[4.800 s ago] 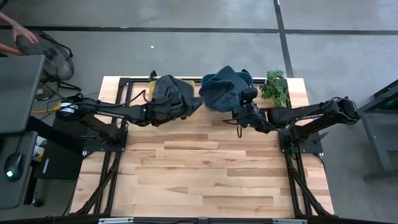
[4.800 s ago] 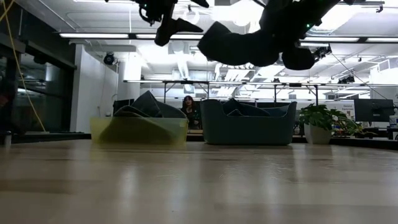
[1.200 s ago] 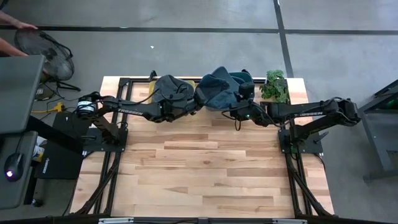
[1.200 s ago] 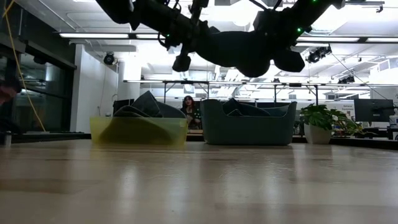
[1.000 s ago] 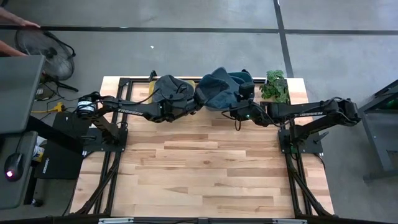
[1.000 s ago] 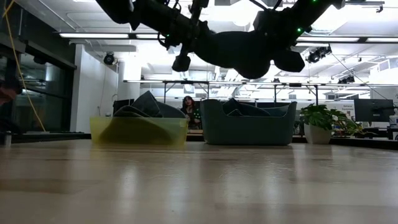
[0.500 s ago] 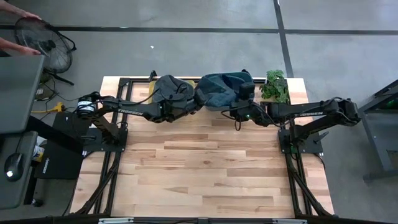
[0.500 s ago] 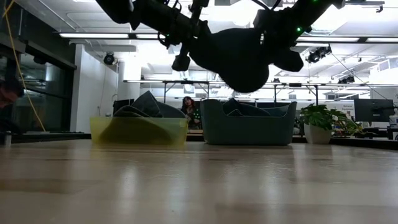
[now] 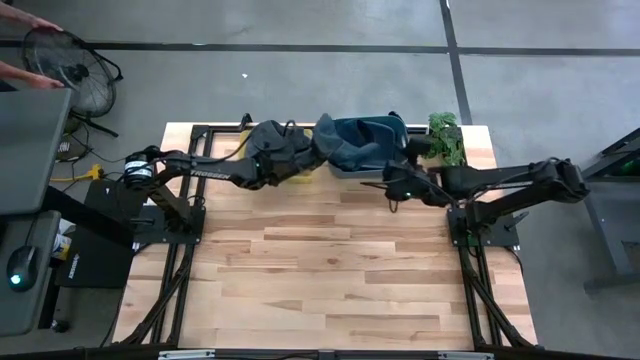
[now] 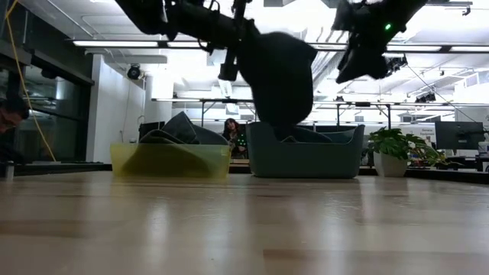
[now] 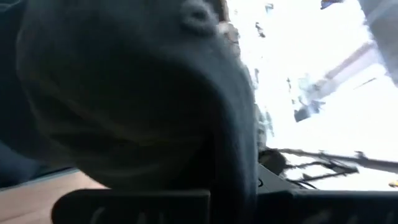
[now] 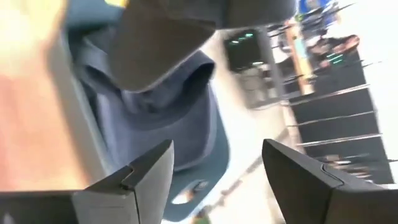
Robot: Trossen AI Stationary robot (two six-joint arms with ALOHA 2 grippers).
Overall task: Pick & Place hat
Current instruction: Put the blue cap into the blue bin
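A dark blue hat (image 10: 279,72) hangs from my left gripper (image 10: 238,42), which is shut on it high over the far side of the table. The hat's lower end dangles just above the blue bin (image 10: 306,156), which holds other hats (image 12: 155,118). In the high view the hat (image 9: 335,145) shows at the bin's left rim (image 9: 330,168). My right gripper (image 12: 214,146) is open and empty, to the right of the hat (image 12: 186,31) and apart from it, also seen in the low view (image 10: 359,57). My left gripper holds the hat by a part at its upper left (image 10: 252,46), coming in about level from the table's left. In the left wrist view a band of the hat (image 11: 233,168) runs down between the fingers. The hat hangs slack below the hold, clear of the table.
A yellow bin (image 10: 170,160) with dark hats (image 9: 275,145) stands left of the blue bin at the far edge. A potted plant (image 9: 442,138) sits at the far right corner. A person's hand (image 9: 25,75) is by a fan beyond the table's left.
My right gripper has opened, let go of the hat and drawn back slightly toward the table's right. The hat, earlier spread between both grippers, has dropped and now hangs from my left gripper alone, over the blue bin. My left gripper has shifted slightly toward the bin.
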